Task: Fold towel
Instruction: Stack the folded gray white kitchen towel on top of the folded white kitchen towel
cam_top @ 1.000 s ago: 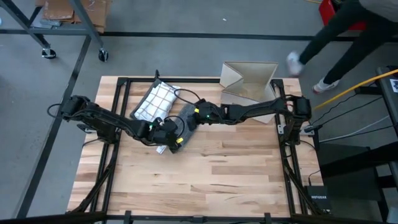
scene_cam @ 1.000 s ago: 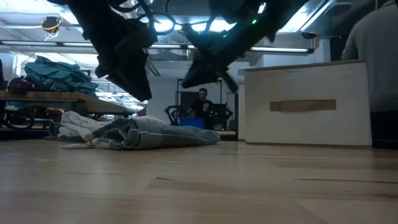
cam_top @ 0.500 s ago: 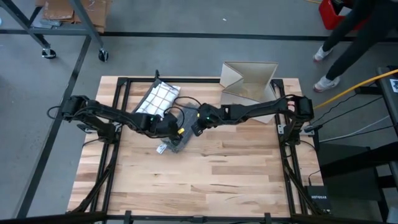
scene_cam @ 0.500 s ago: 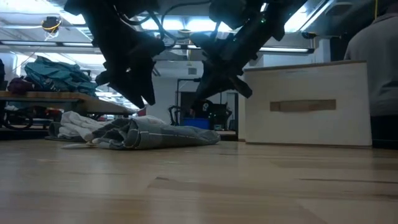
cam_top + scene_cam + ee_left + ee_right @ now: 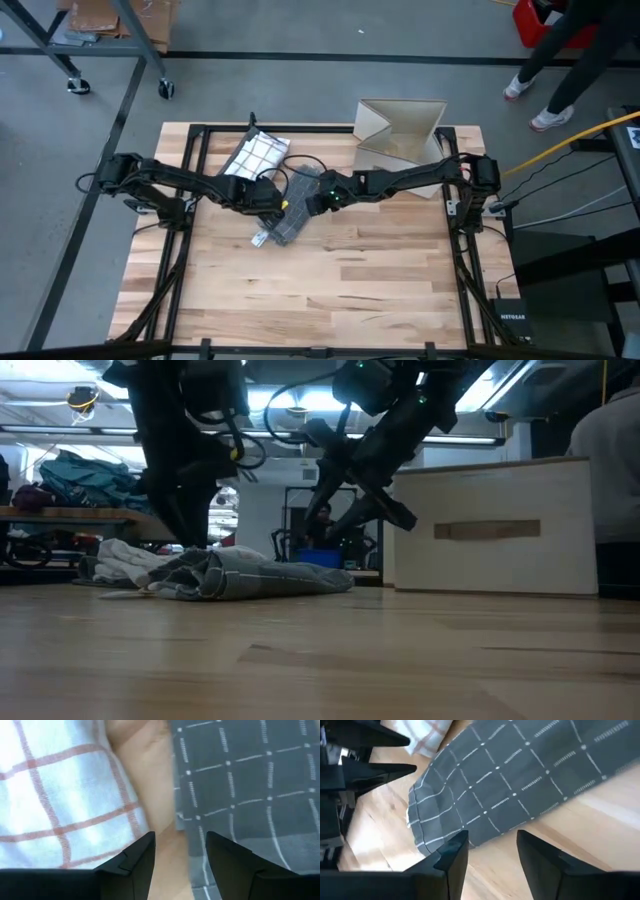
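Wooden table (image 5: 340,280): grey towel (image 5: 291,205), white checked towel (image 5: 250,160), cardboard box (image 5: 400,135).

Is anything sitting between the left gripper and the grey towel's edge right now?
Nothing visible does. The left gripper is open right over the grey towel edge, with bare table and the towel's edge between its fingers. The white checked towel lies just beside it, close enough that it might get caught.

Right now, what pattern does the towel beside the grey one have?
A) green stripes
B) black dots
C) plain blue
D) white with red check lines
D: the left wrist view shows a white towel crossed by red lines, lying next to the grey towel with bare table between them.
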